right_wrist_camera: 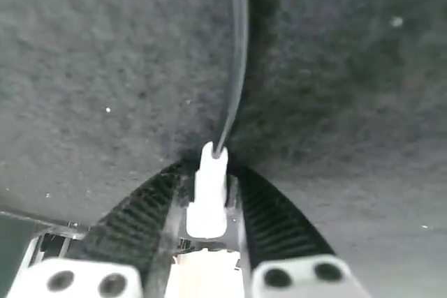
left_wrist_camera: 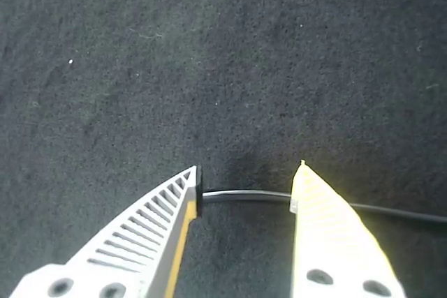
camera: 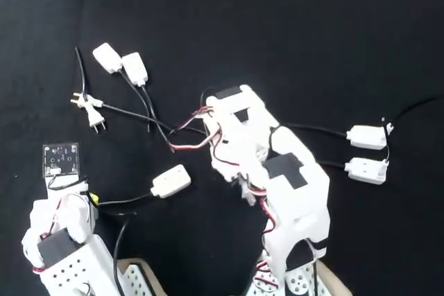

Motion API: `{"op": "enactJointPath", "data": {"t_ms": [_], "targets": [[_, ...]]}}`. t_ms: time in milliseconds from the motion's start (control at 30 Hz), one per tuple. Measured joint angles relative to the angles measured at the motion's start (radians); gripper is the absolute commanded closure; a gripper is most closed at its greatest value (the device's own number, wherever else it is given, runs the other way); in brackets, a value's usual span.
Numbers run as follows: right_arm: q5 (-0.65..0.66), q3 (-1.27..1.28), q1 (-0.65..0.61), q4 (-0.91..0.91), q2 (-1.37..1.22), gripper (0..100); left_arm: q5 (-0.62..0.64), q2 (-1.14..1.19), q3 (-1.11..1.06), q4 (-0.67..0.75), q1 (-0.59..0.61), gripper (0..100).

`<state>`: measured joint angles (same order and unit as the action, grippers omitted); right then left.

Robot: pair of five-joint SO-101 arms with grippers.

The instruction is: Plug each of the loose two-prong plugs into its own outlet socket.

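Your right gripper (right_wrist_camera: 207,172) is closed tight on a white plug (right_wrist_camera: 207,200), near the middle of the table (camera: 312,46). Hold it level, though its front end is hidden here, and push straight into the socket block (camera: 171,181) to its left. Your left gripper (left_wrist_camera: 244,179) stands well open over a black cable (left_wrist_camera: 244,195)

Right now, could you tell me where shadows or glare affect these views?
High view: even light, no glare on the black fabric tabletop. Left wrist view: a soft shadow lies beside the thin black cable between the jaws. Right wrist view: dark shadow rings the small white plastic plug held in the jaws.
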<state>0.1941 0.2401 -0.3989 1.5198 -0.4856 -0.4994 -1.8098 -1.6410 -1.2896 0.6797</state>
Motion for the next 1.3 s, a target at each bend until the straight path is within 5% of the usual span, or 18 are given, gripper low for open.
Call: {"op": "enactJointPath", "data": {"t_ms": [300,600,933,1300], "targets": [[-0.054,0.051,0.002,-0.044,0.087,97.3,0.000,0.000,0.000,0.000,0.000,78],[-0.074,0.273,-0.008,-0.216,0.476,97.3,0.000,0.000,0.000,0.000,0.000,78],[-0.262,0.678,-0.175,-0.601,1.092,98.6,0.000,0.000,0.000,0.000,0.000,78],[-0.377,1.191,-0.373,-1.252,1.323,98.6,0.000,0.000,0.000,0.000,0.000,78]]}}
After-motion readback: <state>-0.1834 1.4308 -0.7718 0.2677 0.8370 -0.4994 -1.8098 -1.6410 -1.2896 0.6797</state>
